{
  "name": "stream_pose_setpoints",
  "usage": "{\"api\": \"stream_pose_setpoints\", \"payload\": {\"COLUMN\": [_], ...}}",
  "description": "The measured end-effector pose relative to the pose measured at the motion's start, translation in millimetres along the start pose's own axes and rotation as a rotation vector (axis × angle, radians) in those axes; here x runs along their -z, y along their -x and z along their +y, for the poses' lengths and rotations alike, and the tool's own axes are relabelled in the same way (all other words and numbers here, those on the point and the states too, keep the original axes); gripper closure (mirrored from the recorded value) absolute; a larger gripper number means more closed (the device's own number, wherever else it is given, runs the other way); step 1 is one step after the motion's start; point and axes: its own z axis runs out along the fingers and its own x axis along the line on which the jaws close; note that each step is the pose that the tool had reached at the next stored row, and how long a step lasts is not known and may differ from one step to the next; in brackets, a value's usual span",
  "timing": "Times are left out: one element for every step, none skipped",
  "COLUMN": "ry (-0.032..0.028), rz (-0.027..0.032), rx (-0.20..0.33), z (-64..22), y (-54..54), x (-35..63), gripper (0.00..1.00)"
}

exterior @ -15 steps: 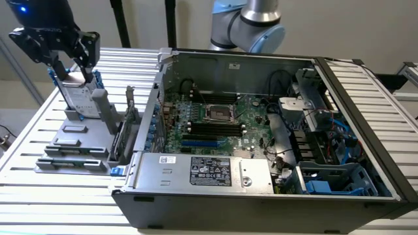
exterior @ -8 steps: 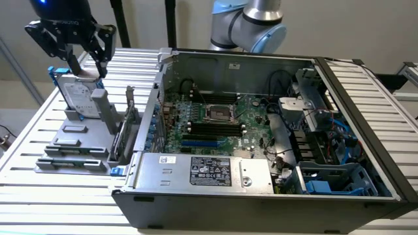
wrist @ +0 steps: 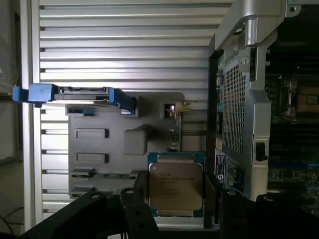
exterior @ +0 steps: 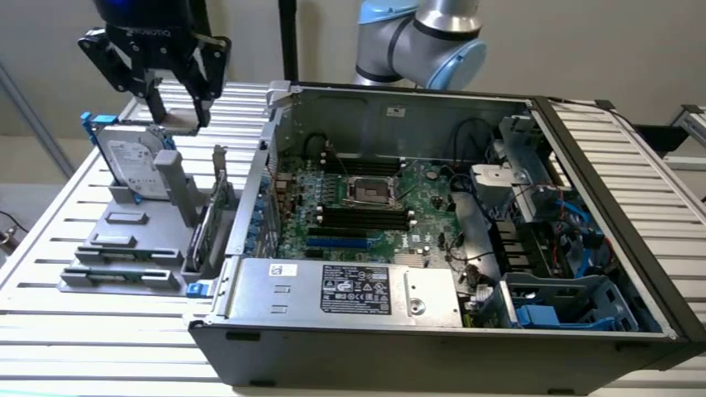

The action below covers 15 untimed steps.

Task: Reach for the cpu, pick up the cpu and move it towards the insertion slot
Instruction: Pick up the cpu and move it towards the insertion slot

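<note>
The tool (exterior: 177,103) hangs up in the air over the grey holder (exterior: 132,240) at the exterior view's left, just above the hard drive (exterior: 138,169) that stands on its edge there. In the wrist view the cpu (wrist: 175,184) sits between the tool's two black fingers (wrist: 137,199), and the fingers look closed in on its two side edges, so the tool seems to be clamped on it. The cpu is a small flat square with a shiny metal top and a thin green rim. It looks light and stiff, so it should not bend or sag. The metal top looks smooth and could slip, so the edges are the best place to hold it, and that is where the fingers are. The underside is likely delicate, so a gentle, even squeeze and a level carry seem wise. The insertion slot (exterior: 373,191) is inside the open computer case (exterior: 441,347), a square frame with a dark middle on the green board (exterior: 425,186). It is well apart from the tool, off toward the exterior view's right. The case and holder rest on a ribbed metal surface (exterior: 99,347).
</note>
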Motion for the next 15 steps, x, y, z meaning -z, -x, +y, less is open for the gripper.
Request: {"api": "stream_pose_setpoints", "payload": {"ry": [0.0000,0.0000,-0.0001,-0.0001,-0.0001,0.0000,0.0000,0.0000,0.0000,-0.0001,0.0000,-0.0001,-0.0001,-0.0001,-0.0001], "rz": [0.0000,0.0000,0.0001,0.0001,0.0001,0.0000,0.0000,0.0000,0.0000,0.0001,0.0000,0.0001,0.0000,0.0000,0.0001], "rx": [0.000,0.000,0.000,0.000,0.000,0.000,0.000,0.000,0.000,0.000,0.000,0.000,0.000,0.000,0.000], "z": [0.0,0.1,0.1,0.2,0.2,0.3,0.3,0.3,0.4,0.4,0.5,0.5,0.5,0.6,0.6], "y": [4.5,9.1,13.7,18.0,22.6,27.2,31.9,36.4,40.7,45.2,49.8,54.6,59.3,63.6,68.1], "x": [0.4,0.7,1.0,1.2,1.4,1.6,1.8,2.0,2.2,2.3,2.4,2.6,2.6,2.7,2.8], "gripper": [0.45,0.45,0.45,0.45,0.45,0.45,0.45,0.45,0.45,0.45,0.45,0.45,0.45,0.45,0.45]}}
